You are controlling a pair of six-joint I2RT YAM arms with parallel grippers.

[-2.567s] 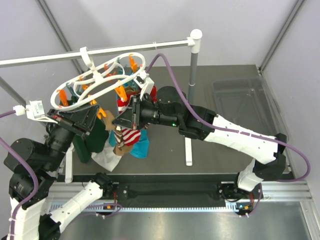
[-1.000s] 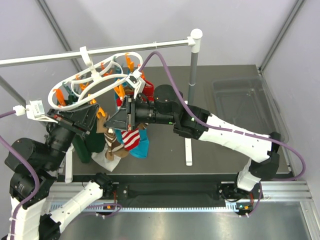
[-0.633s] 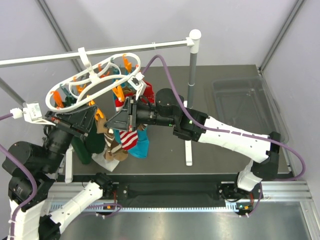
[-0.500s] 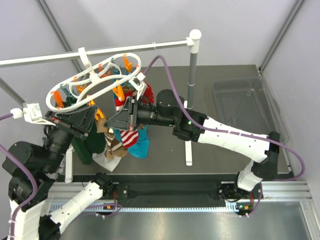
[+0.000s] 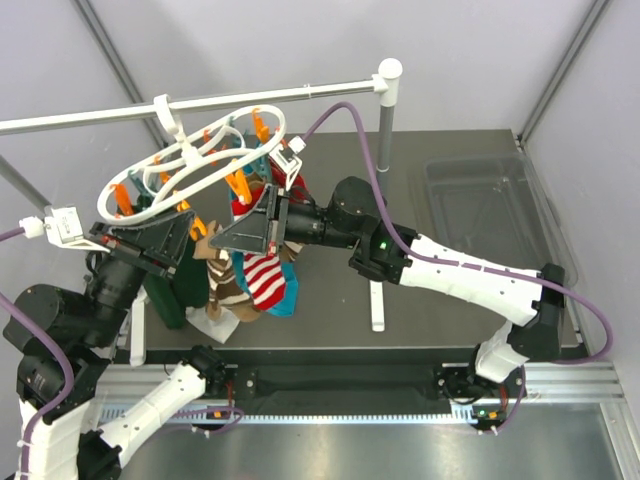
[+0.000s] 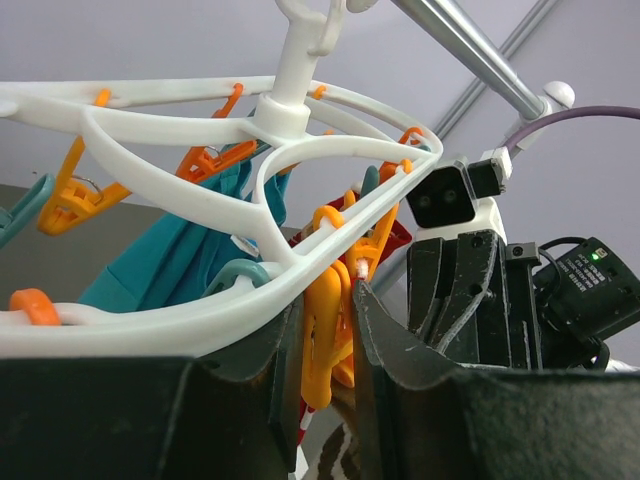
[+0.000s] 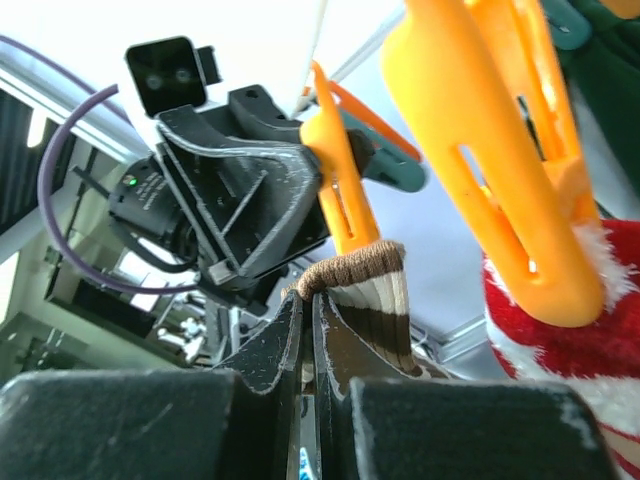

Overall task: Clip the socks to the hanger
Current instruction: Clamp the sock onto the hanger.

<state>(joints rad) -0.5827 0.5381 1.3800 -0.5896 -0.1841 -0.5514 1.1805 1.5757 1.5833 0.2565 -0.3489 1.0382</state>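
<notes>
Now that the right gripper (image 7: 306, 310), pinching the brown sock (image 7: 365, 275), has risen to the orange clothespin (image 6: 318, 345) the left gripper (image 6: 327, 300) squeezes, clipping looks imminent.

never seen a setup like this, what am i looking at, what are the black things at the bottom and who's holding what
These are two robot arms bolted at the near edge of a table. One picture looks down from above and behind them. The other two come from small cameras on each wrist, so the black shapes at the bottom are that arm's own two fingers.

A white ring hanger with dangling clothespins hangs from a rail. In the left wrist view, the left gripper squeezes an orange clothespin. In the right wrist view, the right gripper pinches the cuff of a brown striped sock, held up to that pin. Beside it, a red striped sock already hangs from another pin. A clear tray sits on the table.
</notes>
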